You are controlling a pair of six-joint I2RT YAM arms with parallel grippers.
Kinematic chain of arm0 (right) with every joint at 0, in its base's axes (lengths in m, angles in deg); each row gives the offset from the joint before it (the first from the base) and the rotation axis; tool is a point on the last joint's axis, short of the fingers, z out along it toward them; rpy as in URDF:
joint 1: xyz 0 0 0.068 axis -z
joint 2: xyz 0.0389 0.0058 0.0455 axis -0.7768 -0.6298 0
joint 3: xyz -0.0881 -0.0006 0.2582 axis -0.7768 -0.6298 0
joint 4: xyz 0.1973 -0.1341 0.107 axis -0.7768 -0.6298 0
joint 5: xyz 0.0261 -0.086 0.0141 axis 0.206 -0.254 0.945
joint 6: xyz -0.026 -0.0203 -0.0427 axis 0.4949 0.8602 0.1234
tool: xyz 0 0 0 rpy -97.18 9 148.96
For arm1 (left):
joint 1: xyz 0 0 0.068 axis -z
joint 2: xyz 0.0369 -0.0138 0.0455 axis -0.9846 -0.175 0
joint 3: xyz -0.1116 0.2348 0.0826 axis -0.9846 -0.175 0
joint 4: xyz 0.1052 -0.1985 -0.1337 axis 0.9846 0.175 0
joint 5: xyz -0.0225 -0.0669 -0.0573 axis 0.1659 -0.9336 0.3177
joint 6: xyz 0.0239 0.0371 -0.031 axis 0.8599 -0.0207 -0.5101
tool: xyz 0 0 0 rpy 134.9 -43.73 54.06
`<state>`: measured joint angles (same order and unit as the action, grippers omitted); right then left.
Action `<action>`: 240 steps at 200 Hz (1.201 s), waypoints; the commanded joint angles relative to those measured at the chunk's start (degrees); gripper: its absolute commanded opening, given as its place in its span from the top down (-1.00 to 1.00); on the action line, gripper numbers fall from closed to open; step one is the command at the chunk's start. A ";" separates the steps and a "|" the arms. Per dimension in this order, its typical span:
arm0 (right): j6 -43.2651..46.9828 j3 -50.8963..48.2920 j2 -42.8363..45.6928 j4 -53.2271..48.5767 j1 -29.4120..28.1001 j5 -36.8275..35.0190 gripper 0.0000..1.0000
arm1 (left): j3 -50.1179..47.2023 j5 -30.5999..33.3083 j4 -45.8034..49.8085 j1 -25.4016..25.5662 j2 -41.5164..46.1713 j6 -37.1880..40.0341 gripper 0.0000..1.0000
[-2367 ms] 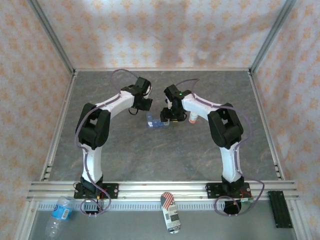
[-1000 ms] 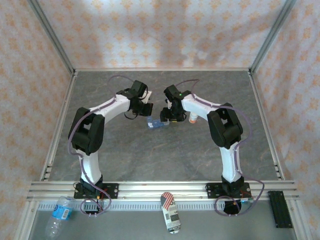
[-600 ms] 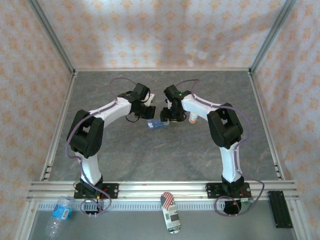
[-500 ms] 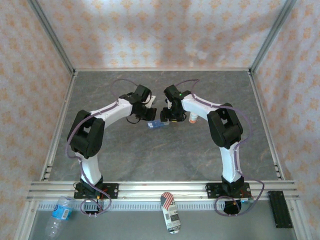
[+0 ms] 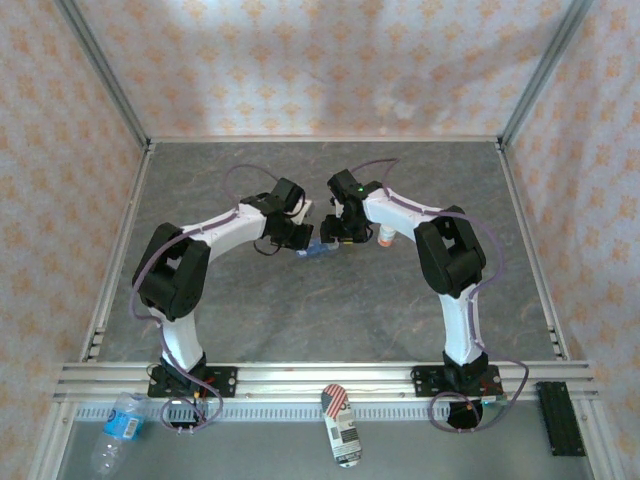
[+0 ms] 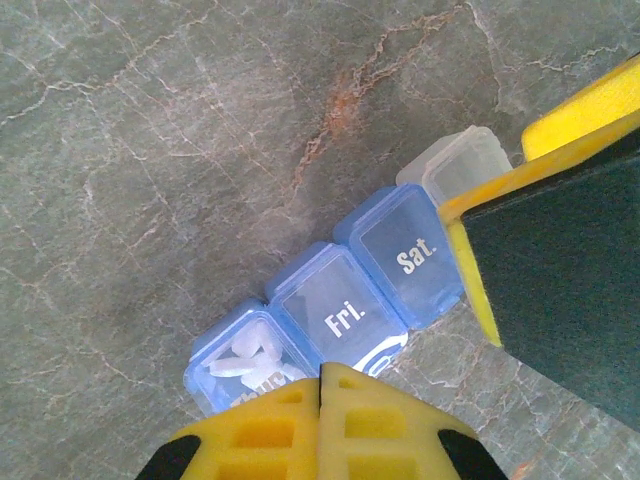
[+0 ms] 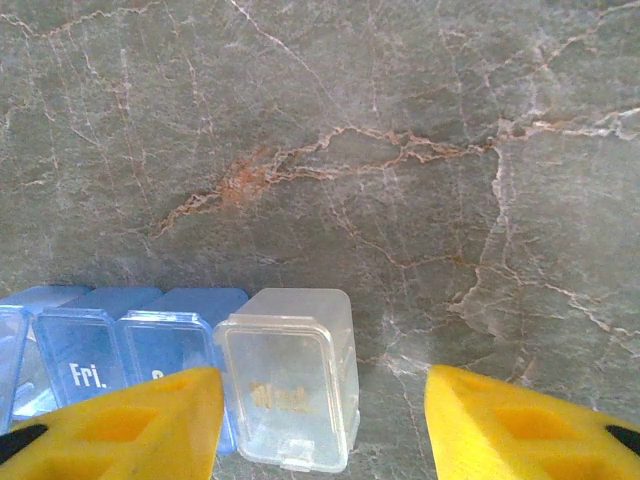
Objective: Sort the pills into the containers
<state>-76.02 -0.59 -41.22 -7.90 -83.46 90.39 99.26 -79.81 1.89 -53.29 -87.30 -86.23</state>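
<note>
The containers (image 6: 345, 310) are a translucent blue strip lying on the table, with lidded cells marked Fri. and Sat. and a clear end cell (image 6: 462, 160). White pills (image 6: 243, 360) lie in the blue end cell. My left gripper (image 6: 321, 372) is shut, its tips at the strip's edge where the pill cell meets Fri. My right gripper (image 7: 322, 388) is open and straddles the clear cell (image 7: 290, 385), one finger (image 7: 140, 420) over the blue cell next to it. In the top view both grippers, left (image 5: 299, 240) and right (image 5: 336, 235), meet at the containers (image 5: 318, 249).
A small white bottle with an orange band (image 5: 384, 238) lies just right of the right gripper. A white piece is part of the left gripper. Off the table's near edge lie a water bottle (image 5: 118, 428) and a can (image 5: 343, 426).
The left arm has moved toward the near edge and brought its shut gripper up against the containers. The right gripper has stayed over the strip's clear end.
</note>
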 commanded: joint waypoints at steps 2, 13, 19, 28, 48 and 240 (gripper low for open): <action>-0.54 -1.37 -1.74 0.01 0.06 -2.07 -0.10 | -0.42 2.57 1.05 0.75 1.32 0.44 1.00; -0.65 -1.39 -1.78 0.09 0.06 -2.12 -0.10 | -0.34 2.99 1.39 0.91 0.99 0.61 1.00; -0.62 -1.41 -1.74 0.12 0.06 -2.07 -0.10 | -0.22 3.21 1.58 0.98 0.84 0.68 1.00; -0.66 -1.37 -1.74 0.01 0.04 -2.15 -0.10 | -0.17 3.48 1.82 1.14 0.64 0.85 1.00; -0.62 -1.36 -1.70 0.01 0.01 -2.16 -0.10 | -0.08 4.44 2.35 1.59 0.35 1.14 1.00; -0.69 -2.06 -1.96 0.36 0.32 -2.34 -0.08 | -1.76 9.45 1.99 2.94 -3.52 2.63 1.00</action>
<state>-76.04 -0.87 -41.22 -7.17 -83.43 90.56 99.04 -72.99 3.18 -51.10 -88.85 -85.11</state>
